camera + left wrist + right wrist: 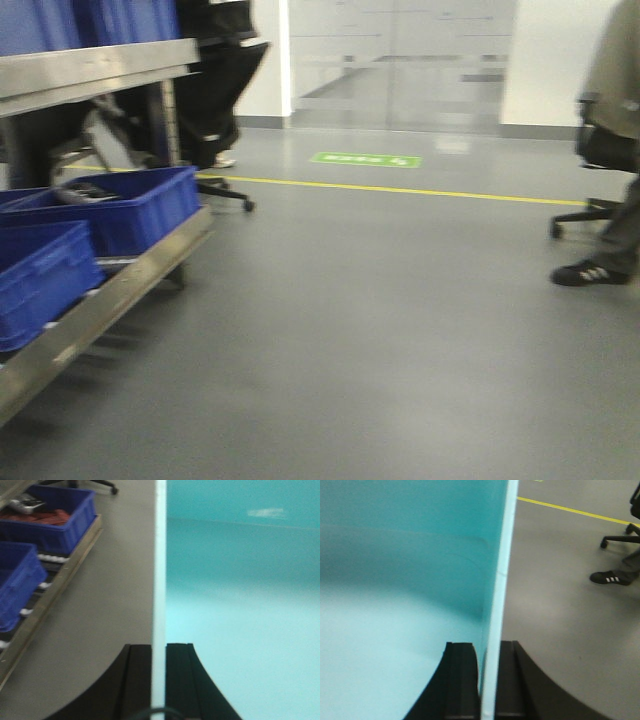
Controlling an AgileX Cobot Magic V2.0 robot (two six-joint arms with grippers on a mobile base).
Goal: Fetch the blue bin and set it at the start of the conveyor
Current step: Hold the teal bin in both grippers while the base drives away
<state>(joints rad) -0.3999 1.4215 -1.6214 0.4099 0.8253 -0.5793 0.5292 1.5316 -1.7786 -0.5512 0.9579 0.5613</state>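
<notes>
the left gripper point(158, 649) pinches one wall of the bin point(240, 610), with one black finger point(137, 680) outside the pale rim and the other inside, closed narrow on the plastic. the right gripper point(488, 647) grips the opposite wall the same way, its fingers point(462, 680) pressed to either side of the thin edge. the bin hangs between the two arms above the grey floor point(380, 330) — its turquoise inside fills most of both wrist views. to the robot's left a steel rack point(100, 295) carries two dark blue crates point(125, 205) on white rollers. in the left wrist view the farther crate point(50, 527) holds red things and a dark and silver object, too blurred to name. an upper shelf point(90, 65) of the rack bears more blue above it. a yellow line point(400, 189) crosses the floor, with a green marking point(365, 159) just beyond it. on the right a black shoe point(588, 272) with white stripes rests on the floor near a chair base point(585, 212) — both also show in the right wrist view. a black office chair stands behind the rack.
</notes>
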